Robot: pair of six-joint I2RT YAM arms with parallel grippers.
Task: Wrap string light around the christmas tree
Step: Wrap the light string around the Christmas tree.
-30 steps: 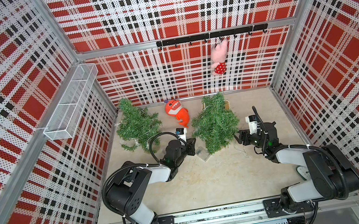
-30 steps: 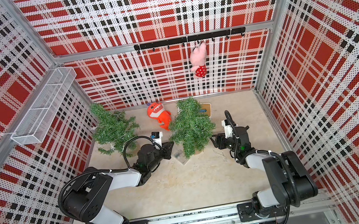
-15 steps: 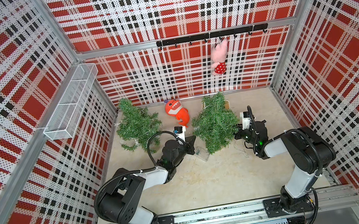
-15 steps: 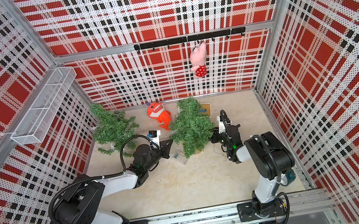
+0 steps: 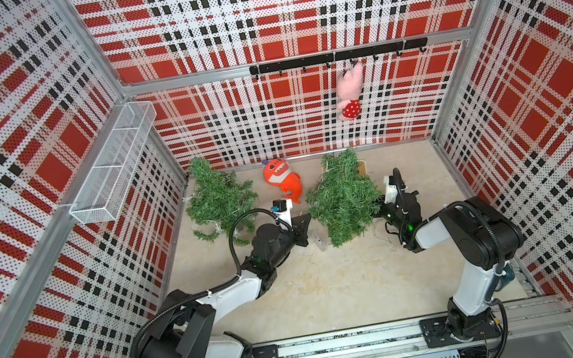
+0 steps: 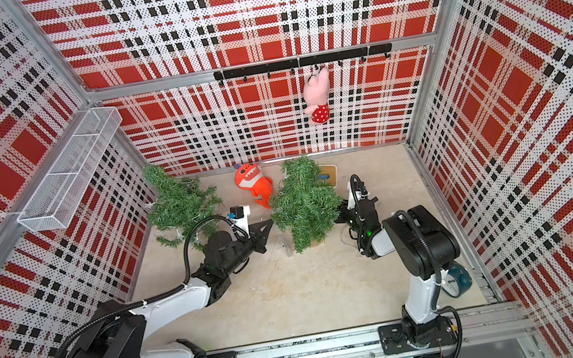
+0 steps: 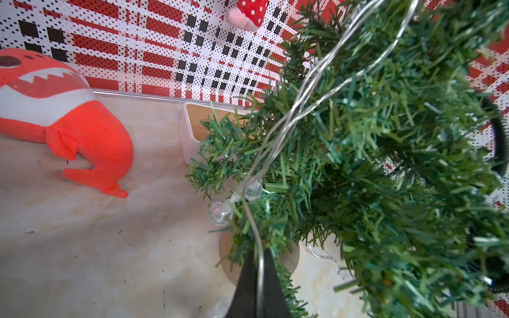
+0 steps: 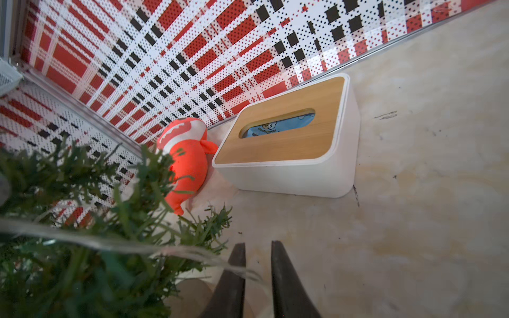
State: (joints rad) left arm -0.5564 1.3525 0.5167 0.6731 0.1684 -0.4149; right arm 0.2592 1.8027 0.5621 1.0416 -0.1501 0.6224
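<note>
Red plaid walls close around a beige surface (image 5: pixel 333 289). Near its middle the christmas tree (image 5: pixel 342 198) stands on a round wooden base. The left claw (image 7: pixel 259 264) is closed on the thin wire of the string light (image 7: pixel 252 190), which runs up over the branches. The right claw (image 8: pixel 257 245), on the other side of the tree, is narrow, with a small gap between its jaws. The wire crosses one jaw. An orange plush (image 5: pixel 283 180) lies behind.

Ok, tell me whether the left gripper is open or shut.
Shut: the left gripper pinches the string light, no gap between its jaws in the wrist view.
</note>
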